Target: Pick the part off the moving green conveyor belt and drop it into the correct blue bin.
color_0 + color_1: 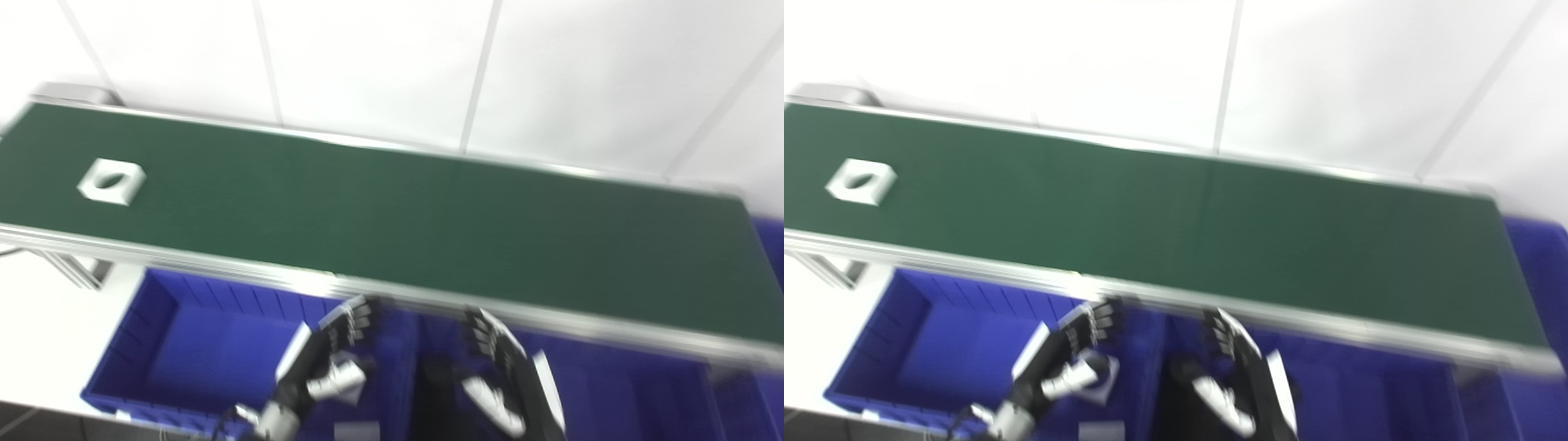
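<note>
Nearest, the left hand (334, 361) and the right hand (499, 373), both black with silver segments, hang over the blue plastic bins below the belt, fingers loosely spread and curled a little. Motion blur softens them; neither clearly holds anything, though a pale square shape (1102, 380) lies just beside the left hand's thumb in the left blue bin (141, 343). The right blue bin (643, 392) sits beside it, under the right hand.

Above the bins runs the silver aluminium rail (184, 260) of the long green conveyor belt (398, 226). The white square part with a round hole (111, 181) lies flat at the belt's far left end, well apart from both hands.

Behind the belt stands a white panelled wall (380, 61).
</note>
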